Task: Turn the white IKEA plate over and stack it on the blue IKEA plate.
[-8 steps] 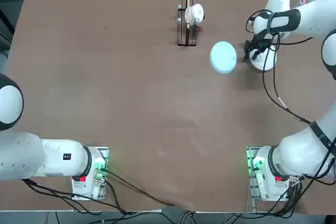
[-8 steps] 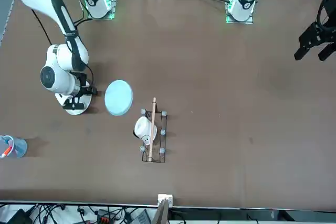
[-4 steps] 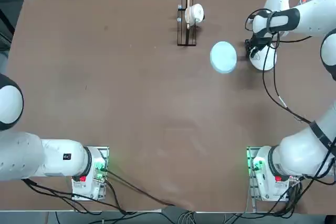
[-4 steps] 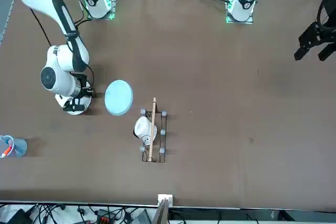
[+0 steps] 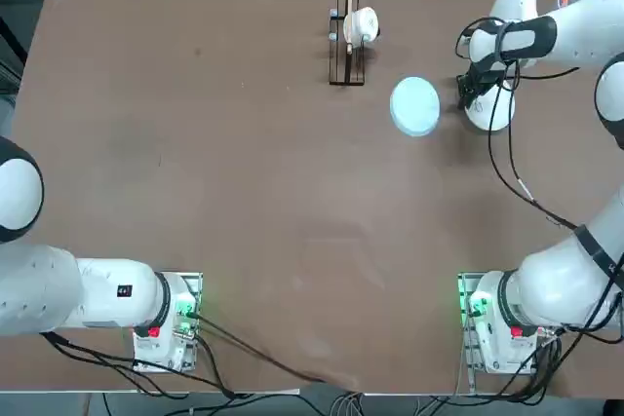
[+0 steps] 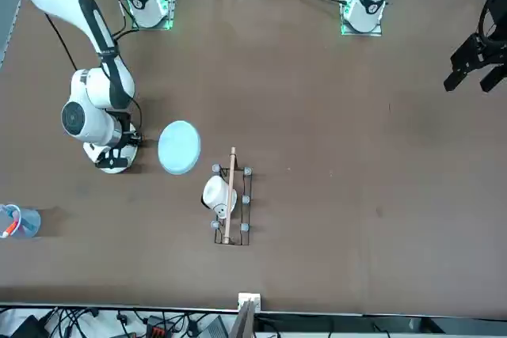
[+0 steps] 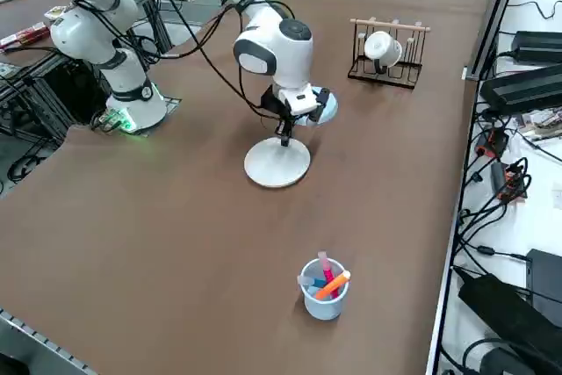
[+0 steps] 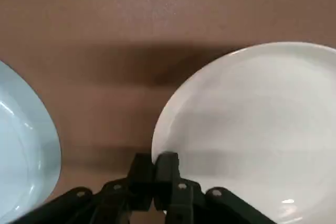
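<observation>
1. Our right end effector (image 8: 154,160) is nearly closed, pinching the white plate (image 8: 252,129) by its rim, presumably for flipping.
2. We have it near the blue plate (image 8: 23,145) on the counter (image 5: 244,192), handy for stacking.

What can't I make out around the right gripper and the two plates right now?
- Right gripper, at the white plate's rim: its fingers cover their exact bite there, right wrist view.
- White plate's far part: cut off by the edge, right wrist view.
- Blue plate: partly behind the right arm, right side view.
- White plate's underside: faces away, right wrist view.
</observation>
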`<state>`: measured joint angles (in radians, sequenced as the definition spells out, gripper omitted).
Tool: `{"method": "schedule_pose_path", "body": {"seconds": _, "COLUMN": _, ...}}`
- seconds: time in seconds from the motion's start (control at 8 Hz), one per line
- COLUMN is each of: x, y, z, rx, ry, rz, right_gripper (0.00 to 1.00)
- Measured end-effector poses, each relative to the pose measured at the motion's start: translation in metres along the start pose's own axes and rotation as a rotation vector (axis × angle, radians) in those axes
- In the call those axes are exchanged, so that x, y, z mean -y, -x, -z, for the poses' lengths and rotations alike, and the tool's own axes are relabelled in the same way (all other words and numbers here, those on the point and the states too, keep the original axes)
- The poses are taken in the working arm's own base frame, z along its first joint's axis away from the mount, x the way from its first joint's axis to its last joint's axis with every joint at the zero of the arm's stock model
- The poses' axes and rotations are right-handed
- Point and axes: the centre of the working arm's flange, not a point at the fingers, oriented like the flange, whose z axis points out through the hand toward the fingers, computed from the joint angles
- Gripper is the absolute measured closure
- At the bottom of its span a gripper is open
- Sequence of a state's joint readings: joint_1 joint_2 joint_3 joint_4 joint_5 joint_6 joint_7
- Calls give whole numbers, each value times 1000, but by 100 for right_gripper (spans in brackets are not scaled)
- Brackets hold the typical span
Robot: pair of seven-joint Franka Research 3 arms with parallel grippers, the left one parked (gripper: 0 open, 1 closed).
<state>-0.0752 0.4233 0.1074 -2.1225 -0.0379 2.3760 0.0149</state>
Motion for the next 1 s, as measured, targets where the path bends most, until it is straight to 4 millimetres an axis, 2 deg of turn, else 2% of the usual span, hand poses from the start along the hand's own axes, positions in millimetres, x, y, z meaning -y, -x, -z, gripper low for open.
{"method": "schedule_pose_path", "body": {"seconds": 0.25, "x": -1, "y": -3, "z": 6, "rx": 25, "ry": 5, "rz": 2, "right_gripper": 96}}
{"method": "schedule_pose_path", "body": {"seconds": 0.38, "x": -3, "y": -10, "z": 19, "rx": 55, "ry": 12, "rz": 5, "right_gripper": 96}}
{"method": "schedule_pose_path", "body": {"seconds": 0.75, "x": -10, "y": -31, "z": 75, "rx": 94, "ry": 19, "rz": 20, "right_gripper": 96}}
{"method": "schedule_pose_path", "body": {"seconds": 1.0, "x": -12, "y": -41, "z": 120, "rx": 103, "ry": 20, "rz": 31, "right_gripper": 96}}
